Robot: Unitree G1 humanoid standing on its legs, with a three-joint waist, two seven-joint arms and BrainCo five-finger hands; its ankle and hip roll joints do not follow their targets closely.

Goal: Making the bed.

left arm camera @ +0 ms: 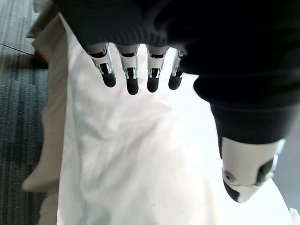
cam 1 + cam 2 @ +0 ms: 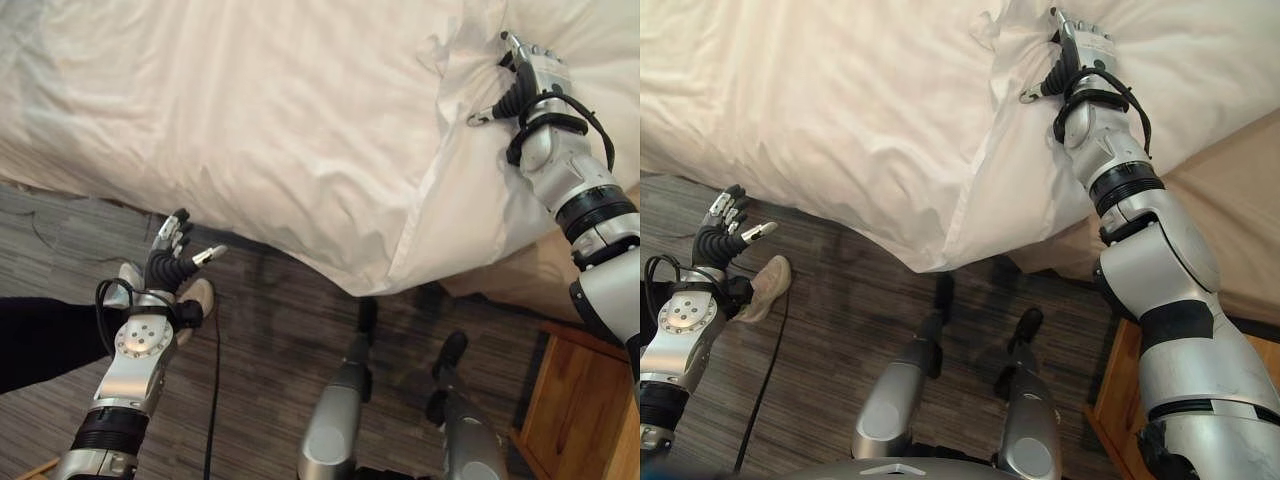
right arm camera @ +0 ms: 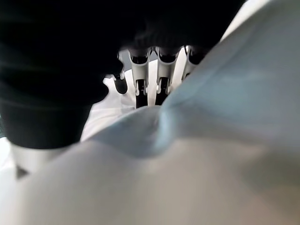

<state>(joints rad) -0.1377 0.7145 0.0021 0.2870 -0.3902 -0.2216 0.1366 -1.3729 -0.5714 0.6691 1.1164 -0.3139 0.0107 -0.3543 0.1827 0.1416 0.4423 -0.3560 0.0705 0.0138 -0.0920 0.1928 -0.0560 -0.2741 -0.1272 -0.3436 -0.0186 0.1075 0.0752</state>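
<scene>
Grey striped carpet point(image 2: 270, 330) runs under the near edge of the bed, and a wooden nightstand point(image 2: 585, 400) stands low beside the right arm. Nearest the robot, the left hand point(image 2: 168, 262) hangs over the carpet just short of the bed's edge, fingers point(image 1: 132, 75) straight and relaxed, thumb set apart, holding nothing; in the left wrist view the white sheet lies past its fingertips, untouched. Just behind that hand, a shoe point(image 2: 196, 298) and a dark trouser leg point(image 2: 45, 340) of a person rest on the floor.

Beyond the left hand the white duvet point(image 2: 260, 130) spreads rumpled across the bed, its corner drooping over the side toward the carpet, with tan bedding point(image 2: 1240, 190) bare beneath the right forearm. Farthest off, the right hand point(image 2: 530, 70) lies on the duvet at a raised fold. In the right wrist view the fingertips dip behind a ridge of cloth, so whether they pinch the fabric or merely press on it cannot be told.

The risk, as I judge it, lies there: if the hold is shallow, a pull would let the cloth slip free and leave the fold bunched. With one hand working alone, the duvet could drag askew, or more could slide off the hanging corner. The left arm could also brush the person's foot.
</scene>
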